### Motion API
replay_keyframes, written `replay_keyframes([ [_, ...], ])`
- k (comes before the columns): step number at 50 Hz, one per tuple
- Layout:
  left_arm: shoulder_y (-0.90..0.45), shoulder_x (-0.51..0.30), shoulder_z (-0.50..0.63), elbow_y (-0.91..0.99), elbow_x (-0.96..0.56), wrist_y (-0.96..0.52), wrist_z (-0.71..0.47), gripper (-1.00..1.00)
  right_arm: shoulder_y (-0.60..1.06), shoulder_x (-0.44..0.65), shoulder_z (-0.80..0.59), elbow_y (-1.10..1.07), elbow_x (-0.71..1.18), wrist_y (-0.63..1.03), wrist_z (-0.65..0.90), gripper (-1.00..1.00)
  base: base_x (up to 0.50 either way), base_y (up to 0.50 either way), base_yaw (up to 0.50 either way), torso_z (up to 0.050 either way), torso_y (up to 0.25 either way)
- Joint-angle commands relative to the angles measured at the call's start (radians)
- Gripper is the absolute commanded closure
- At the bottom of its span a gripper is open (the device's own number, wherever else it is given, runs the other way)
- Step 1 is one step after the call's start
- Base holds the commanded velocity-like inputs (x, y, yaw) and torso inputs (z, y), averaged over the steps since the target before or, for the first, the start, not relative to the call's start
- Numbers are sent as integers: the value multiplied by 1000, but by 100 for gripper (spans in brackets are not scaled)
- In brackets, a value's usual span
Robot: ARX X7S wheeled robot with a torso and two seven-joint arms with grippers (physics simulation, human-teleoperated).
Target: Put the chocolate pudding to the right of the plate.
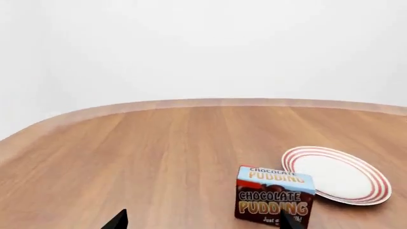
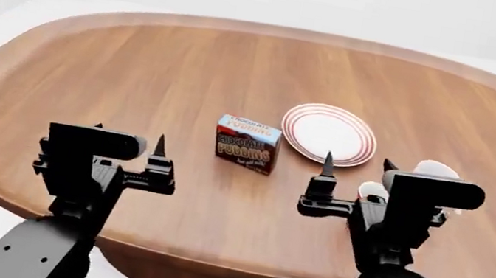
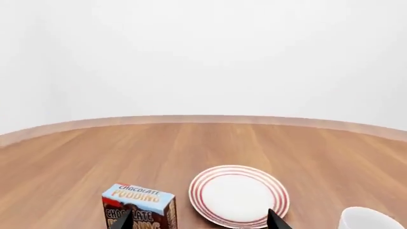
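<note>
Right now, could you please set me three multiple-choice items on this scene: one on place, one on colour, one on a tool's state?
1. In the head view, the chocolate pudding stands where relative to the plate?
A left
B right
C on it

2. The plate's rim rings are:
A blue
B red
C green

3. The left tool is:
A shut on the pudding
B open, holding nothing
C resting on the plate

Key: 1 A, the carton stands left of the plate; 2 B, red rings circle the white centre; 3 B, its fingers stand apart over bare table.
</note>
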Motion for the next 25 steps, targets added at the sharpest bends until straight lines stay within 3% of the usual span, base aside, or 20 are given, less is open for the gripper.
replay_keyframes([
  [1,-145,-28,-17,113,-56,-227,-8,-100,154,31,42,-118,68,258,-2,-100,500,0,0,0,0],
  [8,-148,-32,-17,106,-56,-213,-11,-100,158,27,39,-111,73,253,2,-100,401,-311,0,0,0],
  [25,-153,-41,-9,109,-59,-215,-23,-100,149,36,19,-107,73,230,11,-100,500,-63,0,0,0],
])
